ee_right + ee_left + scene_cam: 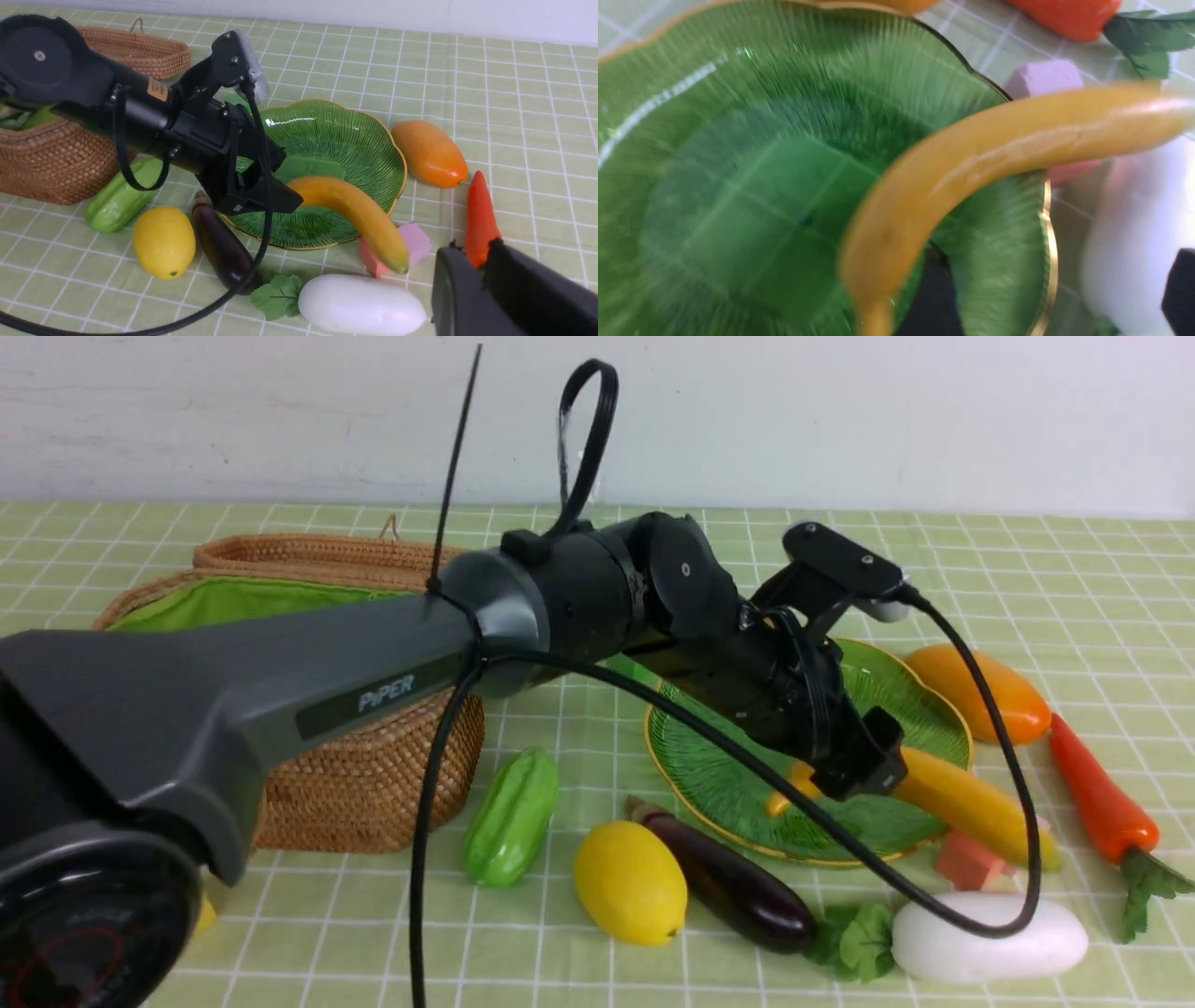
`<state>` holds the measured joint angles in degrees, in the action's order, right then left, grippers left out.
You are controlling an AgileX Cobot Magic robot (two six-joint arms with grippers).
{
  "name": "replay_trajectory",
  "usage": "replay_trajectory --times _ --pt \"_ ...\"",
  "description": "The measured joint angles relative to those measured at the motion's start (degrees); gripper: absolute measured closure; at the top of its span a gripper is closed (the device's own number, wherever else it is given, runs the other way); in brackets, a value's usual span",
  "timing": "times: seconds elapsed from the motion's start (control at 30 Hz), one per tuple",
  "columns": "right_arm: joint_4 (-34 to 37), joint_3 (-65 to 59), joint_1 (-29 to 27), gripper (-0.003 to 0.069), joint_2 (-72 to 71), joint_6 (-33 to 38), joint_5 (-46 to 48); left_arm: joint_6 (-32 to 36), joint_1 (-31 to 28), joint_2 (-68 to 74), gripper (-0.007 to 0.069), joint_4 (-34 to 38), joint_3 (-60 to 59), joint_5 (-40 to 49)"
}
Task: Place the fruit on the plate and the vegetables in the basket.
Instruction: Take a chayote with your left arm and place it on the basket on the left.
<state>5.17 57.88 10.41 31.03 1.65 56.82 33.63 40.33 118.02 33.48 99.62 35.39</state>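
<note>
My left gripper hovers low over the near edge of the green plate, jaws wide apart in the blurred left wrist view. The banana lies beside one finger, stem end over the plate, tip over a pink block. The mango and carrot lie right of the plate. The lemon, eggplant, gourd and radish lie in front. The wicker basket stands at the left. My right gripper is slightly open and empty, off to the right.
The left arm's black cable loops over the banana and the radish. The basket lid lies open behind the basket. The white wall runs along the back of the checked green tablecloth.
</note>
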Motion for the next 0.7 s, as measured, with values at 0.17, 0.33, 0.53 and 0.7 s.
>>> replay_trajectory --times 0.17,0.33,0.53,0.7 --pt "0.0 0.0 0.0 0.0549 0.0 0.0 1.11 -16.99 0.0 -7.32 0.036 -11.14 0.0 7.03" --pt "0.04 0.0 0.0 0.0549 0.0 0.05 1.44 -23.26 0.0 -12.28 0.0638 -22.19 0.34 10.75" --pt "0.04 0.0 0.0 0.0546 0.0 0.05 2.49 -30.12 0.0 -15.82 0.0638 -25.34 0.34 21.13" --pt "0.12 0.0 0.0 0.0545 0.0 0.05 3.27 -39.79 0.0 -17.37 0.0638 -30.69 0.34 32.45"
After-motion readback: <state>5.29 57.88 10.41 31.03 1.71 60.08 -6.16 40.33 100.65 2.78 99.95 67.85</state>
